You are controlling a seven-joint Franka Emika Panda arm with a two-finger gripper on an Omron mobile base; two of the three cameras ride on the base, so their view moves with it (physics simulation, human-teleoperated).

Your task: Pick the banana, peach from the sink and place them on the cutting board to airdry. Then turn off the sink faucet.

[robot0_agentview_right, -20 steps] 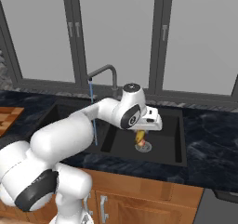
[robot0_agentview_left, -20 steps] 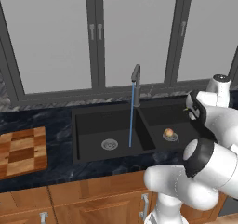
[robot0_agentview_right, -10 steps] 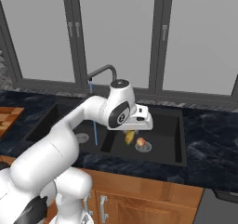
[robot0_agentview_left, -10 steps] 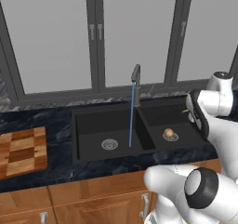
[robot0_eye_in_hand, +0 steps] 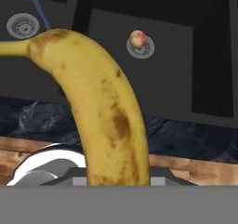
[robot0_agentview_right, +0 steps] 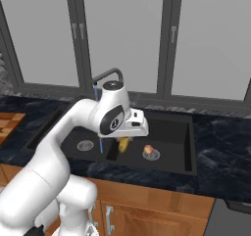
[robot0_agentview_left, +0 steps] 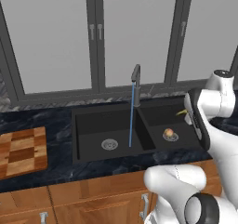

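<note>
While the banana [robot0_eye_in_hand: 109,111] is seen close up in the hand view, rising from between the fingers at the bottom edge and curving up and to the left, it is shown to be clamped in the gripper [robot0_agentview_right: 125,141], whose jaws are closed on its lower end. The fingertips themselves are hidden behind the fruit there, so the exact contact points cannot be made out. In the right base view the banana [robot0_agentview_right: 123,144] is seen hanging just below the white hand, held above the divider of the sink [robot0_agentview_right: 188,147], clear of the basin floor. In the left base view only a yellow tip [robot0_agentview_left: 181,111] is visible, poking out to the left of the wrist over the right basin.

The peach [robot0_agentview_left: 169,133] is left lying on the round drain of the right basin, below the held banana and apart from it; it is also seen in the hand view [robot0_eye_in_hand: 137,39] beyond the banana's upper curve. A thin blue stream is shown running from the sink faucet [robot0_agentview_left: 135,74] into the left basin. The cutting board [robot0_agentview_left: 21,151] is seen on the counter well to the left of the sink, with nothing on it.
</note>
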